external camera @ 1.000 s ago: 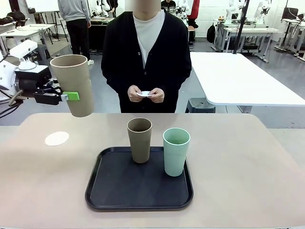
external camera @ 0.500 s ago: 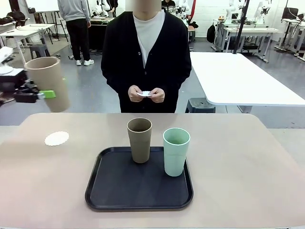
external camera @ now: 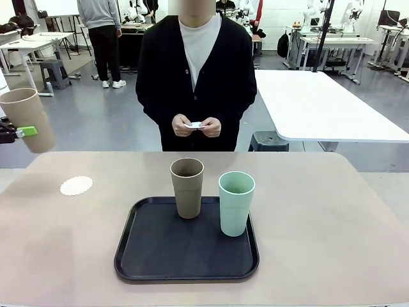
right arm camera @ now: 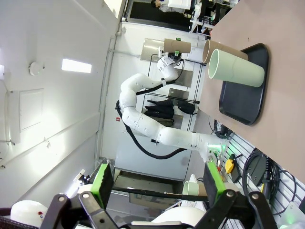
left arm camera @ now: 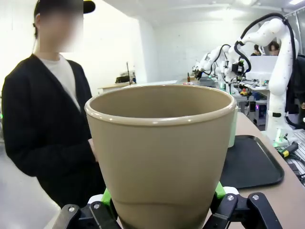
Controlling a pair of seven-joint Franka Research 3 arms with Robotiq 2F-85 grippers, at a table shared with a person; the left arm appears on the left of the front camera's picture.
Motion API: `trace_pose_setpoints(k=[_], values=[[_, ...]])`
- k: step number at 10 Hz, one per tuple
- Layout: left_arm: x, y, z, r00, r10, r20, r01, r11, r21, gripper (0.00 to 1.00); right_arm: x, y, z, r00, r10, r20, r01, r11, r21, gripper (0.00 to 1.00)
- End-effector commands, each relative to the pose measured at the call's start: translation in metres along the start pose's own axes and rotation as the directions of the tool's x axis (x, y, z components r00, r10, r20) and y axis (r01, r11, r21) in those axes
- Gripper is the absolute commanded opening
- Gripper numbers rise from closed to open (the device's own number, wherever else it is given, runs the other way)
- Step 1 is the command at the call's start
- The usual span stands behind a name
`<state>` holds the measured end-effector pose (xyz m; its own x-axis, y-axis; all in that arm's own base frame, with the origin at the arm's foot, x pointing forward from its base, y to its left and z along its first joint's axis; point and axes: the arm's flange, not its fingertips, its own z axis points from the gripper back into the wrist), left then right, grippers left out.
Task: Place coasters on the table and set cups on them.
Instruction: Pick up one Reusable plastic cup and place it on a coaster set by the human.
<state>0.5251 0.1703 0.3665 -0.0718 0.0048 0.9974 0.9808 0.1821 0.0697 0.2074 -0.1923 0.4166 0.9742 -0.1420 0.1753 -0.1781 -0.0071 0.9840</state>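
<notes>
My left gripper (left arm camera: pixel 162 194) is squeezed tight on a tall, matte tan-brown cup (left arm camera: pixel 159 143) with no handle. My soft green pads (left arm camera: pixel 106 195) press its lower part from both sides. I hold it up in the air, out past the left edge of the table and not over the coaster. The cup looks smooth and its sides slant, so I think it could tip or slip in my pads if I swing too fast. My right gripper (right arm camera: pixel 157 183) is wide open with nothing in it. On the big beige-tan table (external camera: pixel 319 211), which is flat and dull with round corners, sits a black rounded-square tray (external camera: pixel 137 256) with a low raised rim. A second tan-brown cup (external camera: pixel 187 187) and a pale mint green cup (external camera: pixel 236 203) stand upright on it, just beside each other. Left of the tray and well apart from it lies a thin white round coaster (external camera: pixel 76 185) with a wavy edge, flat and bare. It looks light, so a bump from the cup could push it away. It is only a bit wider than a cup's bottom, so I could land half off it. At the far side a person holds a small white thing (external camera: pixel 197 125) in both hands, maybe another coaster, but it is too small to tell.
</notes>
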Motion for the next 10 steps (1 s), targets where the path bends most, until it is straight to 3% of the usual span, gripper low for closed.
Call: trace_pose_setpoints(k=[1, 5, 8, 10], values=[[0.003, 0.006, -0.013, 1.000, -0.006, 0.028, 0.006, 1.000, -0.011, 0.85, 0.000, 0.000, 0.001, 1.000, 0.006, 0.003, -0.006, 1.000, 0.006, 1.00], [-0.008, -0.003, -0.054, 0.999, -0.025, -0.021, 0.024, 0.999, -0.043, 0.85, 0.000, 0.000, 0.001, 1.000, 0.006, 0.003, -0.006, 1.000, 0.006, 1.00], [-0.016, -0.004, -0.066, 0.999, 0.014, -0.033, -0.014, 1.000, -0.009, 0.85, 0.000, 0.000, 0.001, 1.000, 0.006, 0.003, -0.006, 1.000, 0.006, 1.00], [-0.017, 0.003, -0.061, 1.000, 0.017, -0.023, -0.018, 0.998, -0.059, 0.85, 0.000, 0.000, 0.001, 1.000, 0.006, 0.003, -0.006, 1.000, 0.006, 1.00]])
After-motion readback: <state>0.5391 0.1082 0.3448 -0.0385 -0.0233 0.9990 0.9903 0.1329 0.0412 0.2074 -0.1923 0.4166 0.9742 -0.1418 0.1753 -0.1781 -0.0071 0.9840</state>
